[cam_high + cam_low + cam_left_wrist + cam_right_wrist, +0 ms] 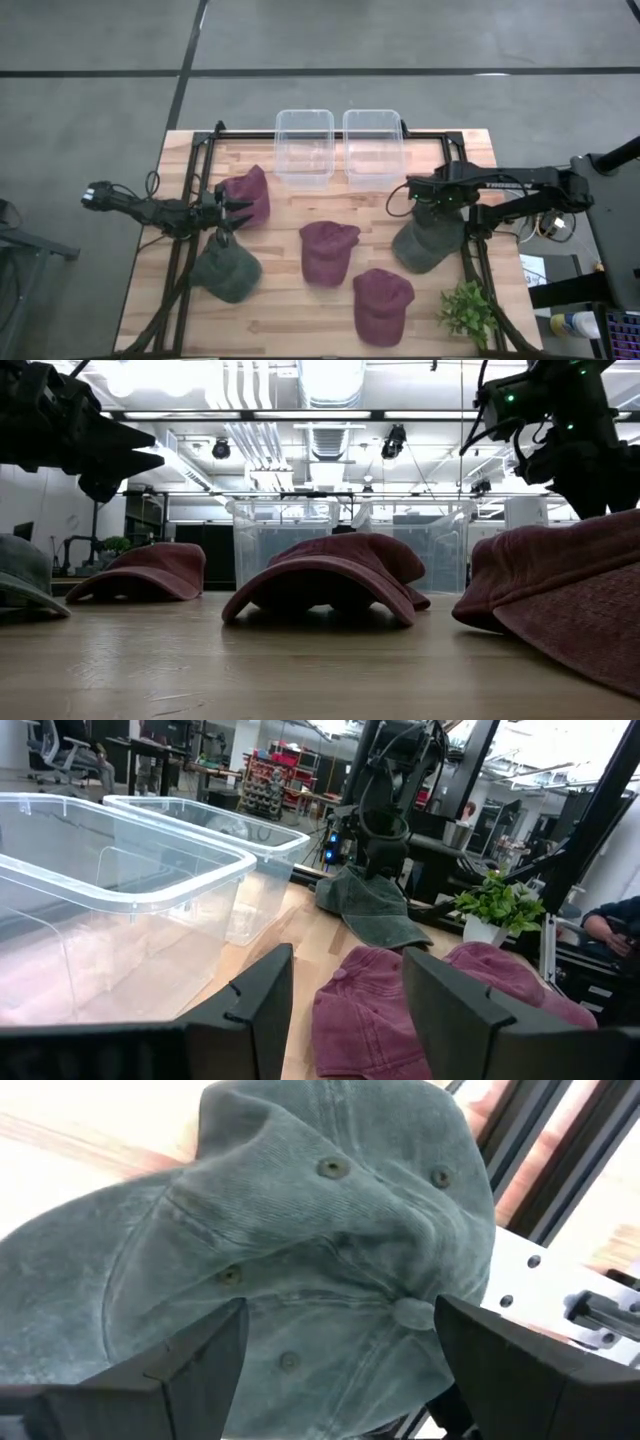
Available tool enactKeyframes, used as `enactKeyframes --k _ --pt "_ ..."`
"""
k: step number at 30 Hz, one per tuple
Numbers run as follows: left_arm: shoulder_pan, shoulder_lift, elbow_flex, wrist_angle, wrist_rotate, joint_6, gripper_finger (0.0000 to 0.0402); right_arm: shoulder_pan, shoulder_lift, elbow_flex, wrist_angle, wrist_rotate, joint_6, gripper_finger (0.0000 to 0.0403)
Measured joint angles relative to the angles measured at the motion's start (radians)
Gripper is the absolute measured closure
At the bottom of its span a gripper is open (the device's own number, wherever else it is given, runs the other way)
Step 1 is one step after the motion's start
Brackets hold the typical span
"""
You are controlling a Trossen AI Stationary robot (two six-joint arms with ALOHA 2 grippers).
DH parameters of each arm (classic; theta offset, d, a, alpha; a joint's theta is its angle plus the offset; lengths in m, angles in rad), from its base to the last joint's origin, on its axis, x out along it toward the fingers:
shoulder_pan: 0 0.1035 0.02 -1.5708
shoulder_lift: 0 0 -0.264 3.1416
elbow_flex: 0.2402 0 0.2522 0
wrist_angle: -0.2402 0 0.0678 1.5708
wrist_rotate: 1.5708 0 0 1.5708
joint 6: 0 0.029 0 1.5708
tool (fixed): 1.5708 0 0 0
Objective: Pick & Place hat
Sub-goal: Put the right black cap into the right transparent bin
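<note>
Several caps lie crown up on the wooden table: maroon ones (248, 193), (328, 250), (382, 303), a green one at the left (228, 270) and a green cap at the right (428, 243). My right gripper (432, 205) stands over the right green cap (300, 1230), pointing down. Its fingers are open, one on either side of the crown near the top button (412, 1313). My left gripper (243, 212) is open and raised above the table (140, 460). It is level, between the left maroon cap and the left green cap, and touches nothing. My right gripper comes at the right green cap's crown (330, 1280) from above with open fingers (190, 1360). Whether they touch the cloth cannot be told. The cap lies on the table.
Two clear plastic bins (304, 147), (373, 147) stand side by side at the far edge. A small green plant (468, 312) is at the near right corner. Black frame rails (478, 262) run along both sides of the table.
</note>
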State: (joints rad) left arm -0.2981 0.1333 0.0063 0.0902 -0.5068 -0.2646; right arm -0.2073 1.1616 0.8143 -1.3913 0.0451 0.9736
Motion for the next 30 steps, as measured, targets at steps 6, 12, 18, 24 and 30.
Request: enactKeyframes --k 6,12,18,24,30 --pt "0.0 0.0 0.0 0.0 0.0 0.0 0.022 0.006 -0.032 0.005 0.157 -0.08 0.026 0.0088" --pt "0.0 0.0 0.0 -0.001 0.0 0.0 0.022 0.058 -0.027 0.002 0.249 -0.098 0.126 0.0093" --pt "0.0 0.0 0.0 -0.002 0.0 0.001 0.022 0.136 0.031 -0.018 0.228 -0.098 0.201 0.0101" --pt "0.0 0.0 0.0 -0.016 0.0 0.002 0.022 0.198 0.1 -0.019 0.291 -0.097 0.245 0.0097" --pt "0.0 0.0 0.0 -0.02 0.0 0.002 0.022 0.217 0.188 -0.019 0.331 -0.095 0.265 0.0095"
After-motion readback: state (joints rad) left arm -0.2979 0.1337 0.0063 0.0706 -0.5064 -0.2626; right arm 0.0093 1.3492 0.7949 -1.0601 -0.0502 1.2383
